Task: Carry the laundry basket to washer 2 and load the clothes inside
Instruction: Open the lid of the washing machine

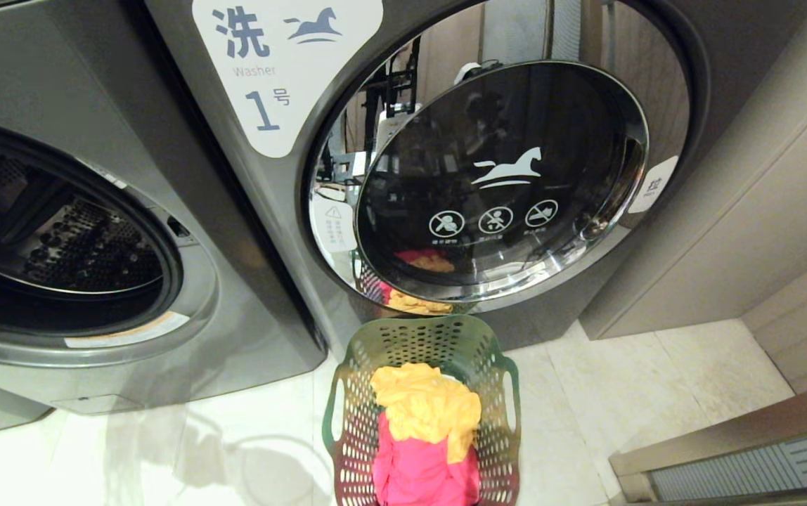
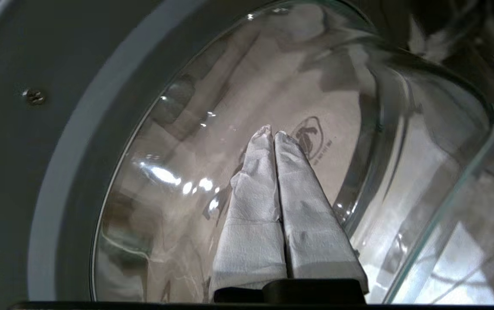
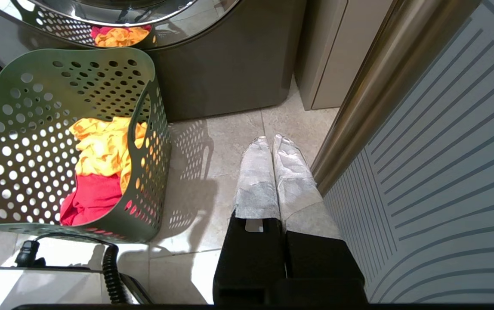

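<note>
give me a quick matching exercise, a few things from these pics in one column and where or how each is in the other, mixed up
Things:
1. yellow-orange garment
2. left gripper
3. washer 1 door
4. right gripper

States:
A. shut, over the floor tiles beside the basket
B. closed, behind the laundry basket
C. shut, in front of a round glass door
D. lying on the pink-red garment

Pairs: 1-D, 2-C, 3-B, 4-A
</note>
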Controlling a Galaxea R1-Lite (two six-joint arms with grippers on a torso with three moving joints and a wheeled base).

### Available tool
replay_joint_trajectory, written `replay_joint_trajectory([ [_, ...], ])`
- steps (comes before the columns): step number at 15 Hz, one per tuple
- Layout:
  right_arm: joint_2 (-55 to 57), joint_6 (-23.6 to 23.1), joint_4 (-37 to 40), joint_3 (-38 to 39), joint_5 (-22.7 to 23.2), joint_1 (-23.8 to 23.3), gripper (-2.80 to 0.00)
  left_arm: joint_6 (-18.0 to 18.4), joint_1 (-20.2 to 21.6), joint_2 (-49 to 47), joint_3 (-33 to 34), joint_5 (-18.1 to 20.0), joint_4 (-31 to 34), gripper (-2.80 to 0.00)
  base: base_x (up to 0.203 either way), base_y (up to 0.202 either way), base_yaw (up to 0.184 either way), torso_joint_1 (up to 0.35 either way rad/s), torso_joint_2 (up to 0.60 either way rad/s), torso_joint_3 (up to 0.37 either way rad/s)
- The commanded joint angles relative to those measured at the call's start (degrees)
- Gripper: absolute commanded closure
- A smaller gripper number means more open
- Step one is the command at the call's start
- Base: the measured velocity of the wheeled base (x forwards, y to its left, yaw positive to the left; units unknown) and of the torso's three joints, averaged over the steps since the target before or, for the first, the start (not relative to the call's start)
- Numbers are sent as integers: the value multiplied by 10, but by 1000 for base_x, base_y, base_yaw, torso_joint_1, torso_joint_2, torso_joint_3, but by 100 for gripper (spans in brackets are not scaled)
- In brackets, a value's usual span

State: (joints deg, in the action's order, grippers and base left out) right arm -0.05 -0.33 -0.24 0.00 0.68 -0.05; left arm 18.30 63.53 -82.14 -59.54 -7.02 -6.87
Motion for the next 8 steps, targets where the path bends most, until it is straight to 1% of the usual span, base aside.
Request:
replay_joint_trajectory([
  [1,0,0,0,0,0,0,0,-7,4,-27,1,-14,-25,0,0,0,0,0,0,0],
  [3,0,0,0,0,0,0,0,-17,23,-59,1,-31,-71,0,0,0,0,0,0,0],
  [6,0,0,0,0,0,0,0,-27,67,-126,-8,-41,-146,0,0,0,0,0,0,0],
  [8,0,0,0,0,0,0,0,-39,93,-159,-35,-49,-164,0,0,0,0,0,0,0],
])
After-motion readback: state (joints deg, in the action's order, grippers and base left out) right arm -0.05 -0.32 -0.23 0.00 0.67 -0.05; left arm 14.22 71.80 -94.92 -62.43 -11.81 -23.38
